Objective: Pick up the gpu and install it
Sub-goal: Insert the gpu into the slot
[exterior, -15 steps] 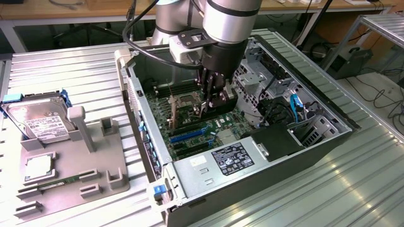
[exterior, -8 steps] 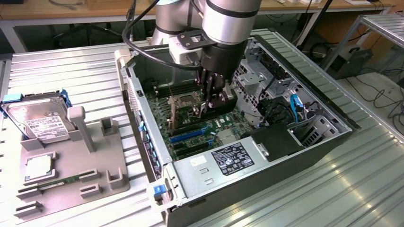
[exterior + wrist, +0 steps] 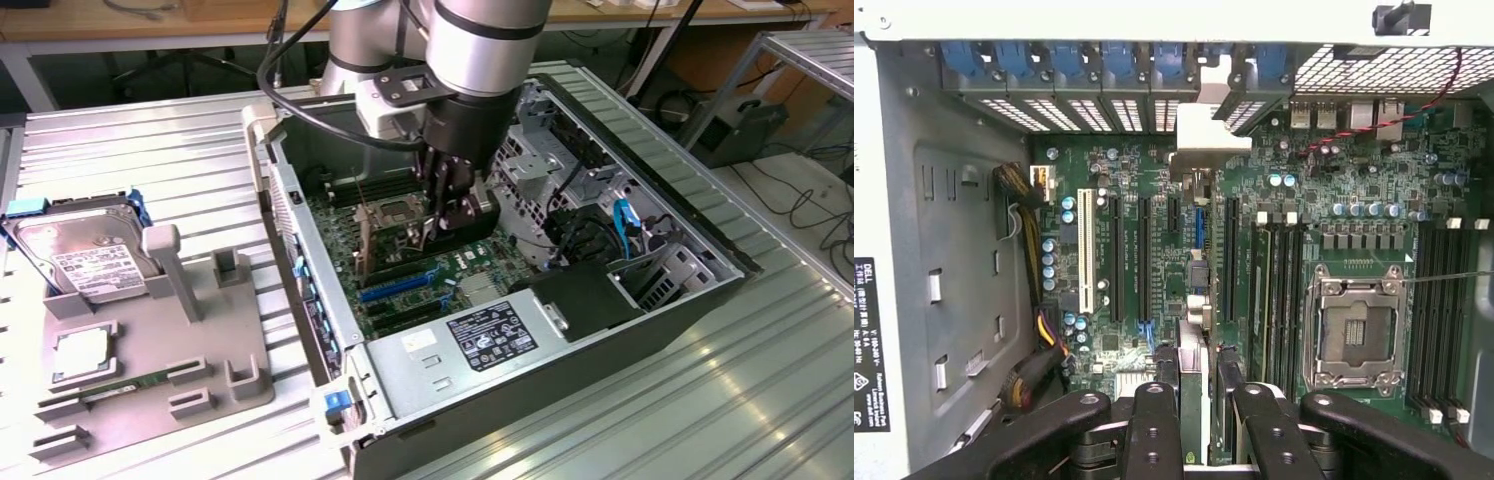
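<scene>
Gripper [image 3: 1194, 420] down inside open PC case [image 3: 694, 290], fingers [image 3: 1154, 430] pinching gpu [image 3: 1195, 330] edge-on, card upright over motherboard [image 3: 1354, 230] expansion slots, bracket end toward rear slot covers, hard drive [image 3: 80, 255] on grey fixture tray [image 3: 200, 370] at exterior view's left.

The computer case [image 3: 534, 330] lies open on the table [image 3: 160, 170], with the pincer [image 3: 447, 215] lowered inside it over the motherboard [image 3: 400, 265] — the gpu [image 3: 1194, 330] stands on edge between its fingers, above the slots. At the exterior view's left, beside the case, a holder tray [image 3: 147, 390] carries the hard drive [image 3: 80, 250].
</scene>
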Action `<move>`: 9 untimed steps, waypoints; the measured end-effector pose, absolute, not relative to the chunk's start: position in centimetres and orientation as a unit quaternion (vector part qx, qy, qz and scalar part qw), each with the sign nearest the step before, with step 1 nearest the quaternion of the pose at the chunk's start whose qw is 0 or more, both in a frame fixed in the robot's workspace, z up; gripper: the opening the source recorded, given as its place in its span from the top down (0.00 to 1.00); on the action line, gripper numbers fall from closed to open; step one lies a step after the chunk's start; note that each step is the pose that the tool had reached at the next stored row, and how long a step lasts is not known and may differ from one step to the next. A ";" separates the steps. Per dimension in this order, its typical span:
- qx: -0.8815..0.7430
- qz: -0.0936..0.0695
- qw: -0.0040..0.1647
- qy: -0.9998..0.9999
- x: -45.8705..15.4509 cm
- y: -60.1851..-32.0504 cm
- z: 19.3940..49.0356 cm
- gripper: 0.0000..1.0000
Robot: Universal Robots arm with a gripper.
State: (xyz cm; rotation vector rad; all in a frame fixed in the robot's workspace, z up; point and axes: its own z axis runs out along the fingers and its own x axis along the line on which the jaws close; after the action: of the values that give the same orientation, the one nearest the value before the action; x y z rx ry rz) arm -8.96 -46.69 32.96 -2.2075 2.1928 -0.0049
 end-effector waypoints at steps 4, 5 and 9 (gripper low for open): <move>-0.709 -0.002 0.015 0.705 -9.0 -46.7 32.9 0.74; -0.709 -0.002 0.015 0.705 -9.0 -46.7 32.9 0.74; -0.709 -0.002 0.015 0.705 -9.0 -46.7 32.8 0.74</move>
State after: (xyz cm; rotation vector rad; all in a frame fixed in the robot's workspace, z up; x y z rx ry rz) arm -9.03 -46.69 32.81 -2.2077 2.1931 -0.0055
